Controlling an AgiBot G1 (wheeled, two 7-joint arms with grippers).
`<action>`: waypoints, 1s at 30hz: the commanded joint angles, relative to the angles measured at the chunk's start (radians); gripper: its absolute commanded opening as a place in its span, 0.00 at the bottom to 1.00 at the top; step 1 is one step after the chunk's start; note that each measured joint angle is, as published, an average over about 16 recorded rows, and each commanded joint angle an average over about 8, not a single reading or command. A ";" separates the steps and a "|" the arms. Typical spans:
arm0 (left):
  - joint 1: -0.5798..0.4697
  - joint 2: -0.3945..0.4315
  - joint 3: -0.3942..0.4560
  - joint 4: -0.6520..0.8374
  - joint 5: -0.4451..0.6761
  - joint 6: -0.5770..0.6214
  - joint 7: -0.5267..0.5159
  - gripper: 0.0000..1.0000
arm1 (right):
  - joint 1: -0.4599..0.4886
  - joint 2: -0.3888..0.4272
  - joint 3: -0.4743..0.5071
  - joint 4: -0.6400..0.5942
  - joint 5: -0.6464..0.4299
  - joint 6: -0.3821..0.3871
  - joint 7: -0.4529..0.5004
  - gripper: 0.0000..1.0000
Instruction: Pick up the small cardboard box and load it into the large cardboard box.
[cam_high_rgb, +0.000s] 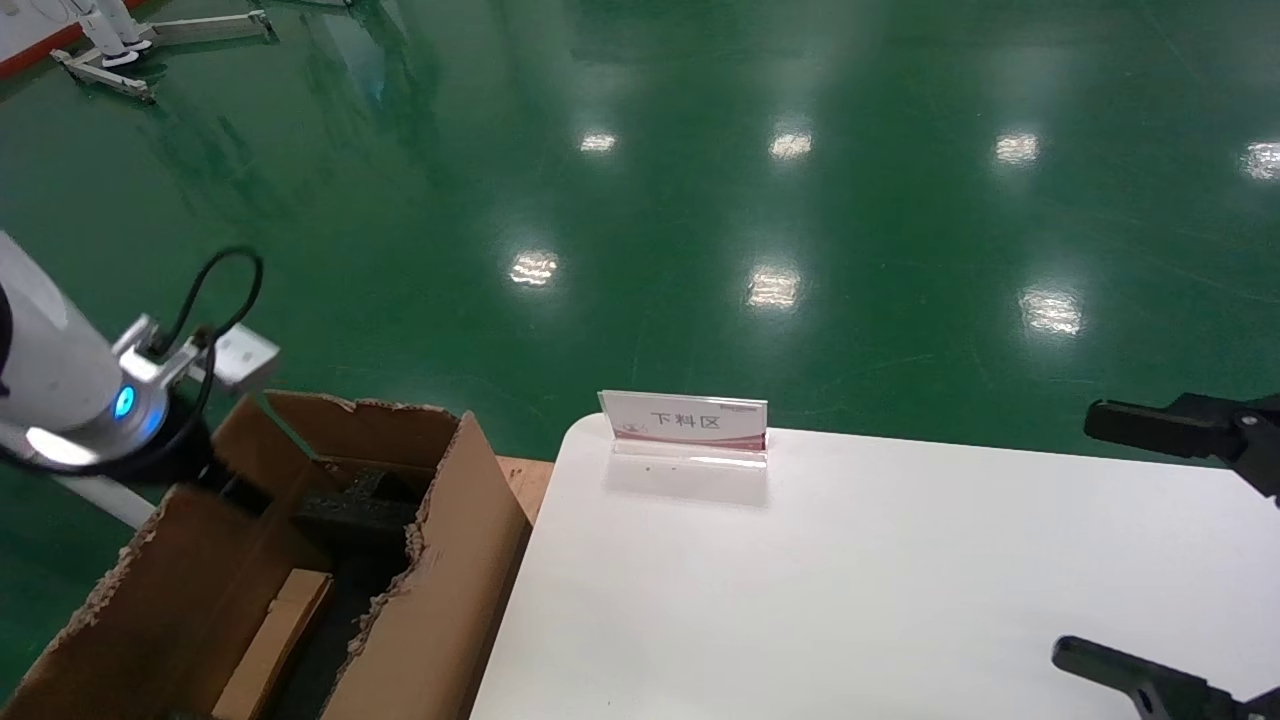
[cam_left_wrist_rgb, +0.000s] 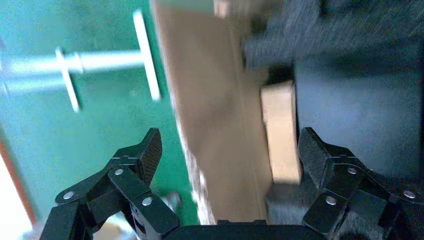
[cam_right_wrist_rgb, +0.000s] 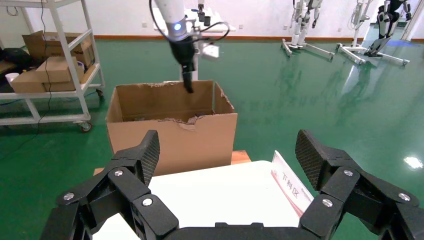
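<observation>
Sign: a small stand-up card (cam_high_rgb: 684, 424) at the far edge of the white tabletop (cam_high_rgb: 860, 590) reads "下料区" in black, with a red strip along its base.
Large box: the large cardboard box (cam_high_rgb: 440, 600) stands on a wooden surface just left of the tabletop, its top edges ragged.
Contents: black foam blocks (cam_high_rgb: 355, 515) and the small cardboard box (cam_high_rgb: 272, 640), lying flat along the left inner wall.
Left gripper: the left gripper (cam_left_wrist_rgb: 227, 150) hangs over the large box's left wall, jaws spread wide, holding nothing.
Right gripper: the right gripper (cam_right_wrist_rgb: 227, 150) hovers at the tabletop's right side, jaws wide apart and empty.
</observation>
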 joint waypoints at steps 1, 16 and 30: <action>-0.014 -0.001 -0.026 -0.001 0.012 -0.015 0.032 1.00 | 0.000 0.000 0.000 0.000 0.000 0.000 0.000 1.00; -0.094 -0.287 -0.292 -0.003 -0.307 -0.168 0.783 1.00 | 0.000 0.000 0.000 0.000 0.000 0.000 0.000 1.00; -0.005 -0.205 -0.363 0.009 -0.252 -0.126 0.722 1.00 | 0.000 0.000 0.000 0.000 0.000 0.000 0.000 1.00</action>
